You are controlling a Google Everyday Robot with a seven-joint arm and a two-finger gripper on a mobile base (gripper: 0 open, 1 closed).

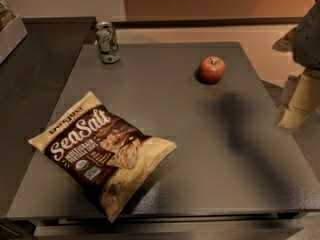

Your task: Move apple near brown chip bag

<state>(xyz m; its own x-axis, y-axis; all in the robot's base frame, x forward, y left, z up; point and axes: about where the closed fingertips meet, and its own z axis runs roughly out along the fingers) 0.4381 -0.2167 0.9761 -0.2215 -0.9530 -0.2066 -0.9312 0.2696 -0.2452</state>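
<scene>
The red apple (pixel 212 69) with a short stem stands on the grey table (pixel 200 149), at the far right of its middle. The brown chip bag (pixel 102 147), dark brown with cream edges and white "Sea Salt" lettering, lies flat at the front left. The apple and the bag are far apart. My gripper (pixel 294 109) hangs at the right edge of the view, beyond the table's right edge and well to the right of the apple. It holds nothing that I can see.
A green-and-white drink can (pixel 107 42) stands upright at the table's far left corner. A dark counter (pixel 35 74) adjoins the table on the left, with a white box (pixel 9 34) at its far end. The arm's shadow falls on the table right of centre.
</scene>
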